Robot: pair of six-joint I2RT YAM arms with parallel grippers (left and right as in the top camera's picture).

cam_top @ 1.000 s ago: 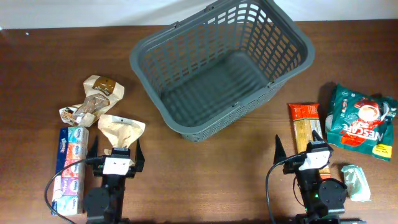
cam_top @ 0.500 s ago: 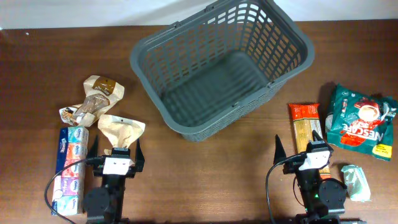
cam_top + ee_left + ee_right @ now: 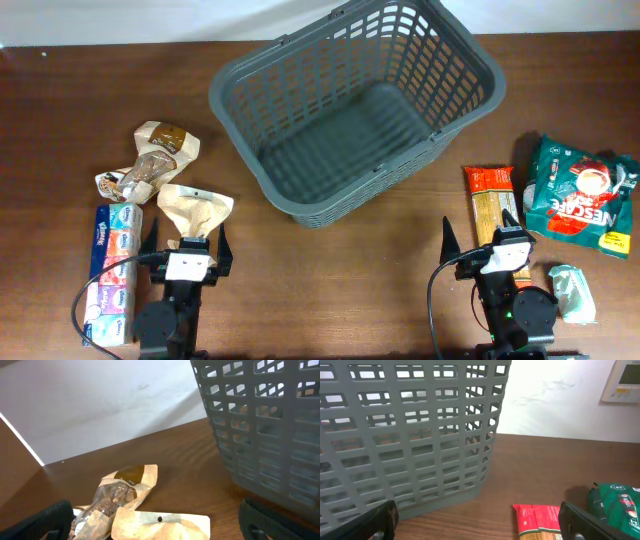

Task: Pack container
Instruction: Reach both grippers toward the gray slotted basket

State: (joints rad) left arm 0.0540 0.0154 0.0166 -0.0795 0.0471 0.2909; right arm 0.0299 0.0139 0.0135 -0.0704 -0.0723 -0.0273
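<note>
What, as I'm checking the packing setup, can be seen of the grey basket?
The basket is dark grey and plastic-looking, rectangular with rounded corners, a thick rim and lattice-slotted walls; its floor looks ribbed. It stands upright and empty, turned at an angle, on the brown table toward the far middle. Nothing but the table touches it.

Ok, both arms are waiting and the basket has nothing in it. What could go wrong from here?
The brown paper packet, right ahead of the open left end effector, lies against the clear snack bag, so gripping one may drag the other. The long pasta packet by the open right end effector could swing or tip if pinched at one end. The grey basket has tall walls, so a low carry may catch its rim and shove it.
</note>
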